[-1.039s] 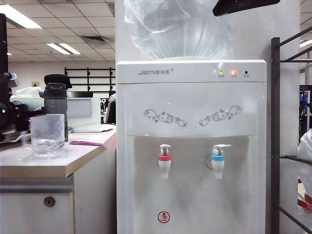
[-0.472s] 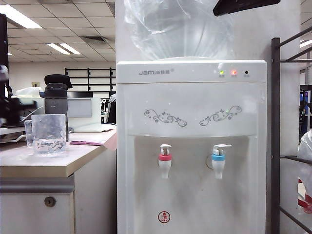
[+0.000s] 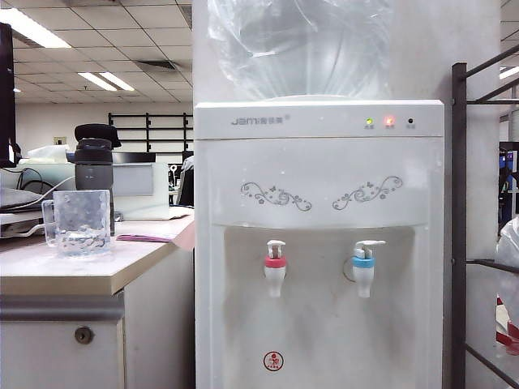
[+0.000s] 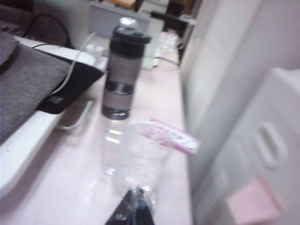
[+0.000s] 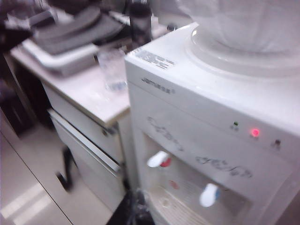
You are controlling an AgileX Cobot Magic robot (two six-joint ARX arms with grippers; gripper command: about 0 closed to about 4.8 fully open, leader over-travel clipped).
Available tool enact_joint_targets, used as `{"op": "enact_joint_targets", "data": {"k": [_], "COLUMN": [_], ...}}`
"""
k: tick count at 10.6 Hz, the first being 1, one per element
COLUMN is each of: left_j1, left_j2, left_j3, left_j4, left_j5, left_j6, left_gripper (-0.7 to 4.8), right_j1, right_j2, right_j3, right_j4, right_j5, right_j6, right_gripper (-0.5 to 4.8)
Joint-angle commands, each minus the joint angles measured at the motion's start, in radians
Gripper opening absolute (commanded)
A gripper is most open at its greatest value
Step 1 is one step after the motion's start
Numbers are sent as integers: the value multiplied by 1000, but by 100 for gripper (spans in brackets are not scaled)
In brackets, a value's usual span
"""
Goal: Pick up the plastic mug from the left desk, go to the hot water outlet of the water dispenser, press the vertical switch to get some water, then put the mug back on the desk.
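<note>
We are looking at the closing step, judging by how things lie: the clear, dimpled plastic mug (image 3: 79,222) is standing upright on the beige slab of the left desk (image 3: 49,274), with its handle turned away from the tall white water dispenser (image 3: 318,243), and neither arm is showing in the exterior view. Our left gripper (image 4: 132,212) is already drawn up and well back from the mug with its fingers together on nothing; our right gripper (image 5: 132,209) is hanging well apart from the desk, looking down over the dispenser's top and front, its tips likewise pressed together and empty. What we are left needing is only the rest of a clean pull-back that does not brush the mug. As for contents, we are unable to tell a water level through the bumpy walls (the blur does not help). The dark grey bottle (image 3: 93,174) behind the mug is capped, and the big clear bottle (image 3: 300,49) is sitting on the dispenser.
</note>
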Motion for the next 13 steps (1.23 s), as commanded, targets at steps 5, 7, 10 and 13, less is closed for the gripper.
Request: {"op": "enact_joint_targets", "data": {"k": [5, 7, 10, 13], "left_j1": [-89, -89, -90, -90], "left_j2": [-856, -849, -849, -849], "left_j3": [-378, -378, -378, -378], "left_j4": [-444, -431, -436, -454], "left_j5": [-161, -166, -164, -165], "left_j6": [-31, -25, -34, -29], "left_gripper": [-6, -6, -3, 0], "right_j1": [4, -6, -83, -507], "right_j2": [-477, -478, -478, -478], "right_j3": [-638, -637, -637, -637], "right_j4": [213, 226, 306, 264], "right_j5": [196, 253, 314, 77], "right_j6": [104, 74, 42, 130], "right_gripper": [-1, -2, -2, -1]}}
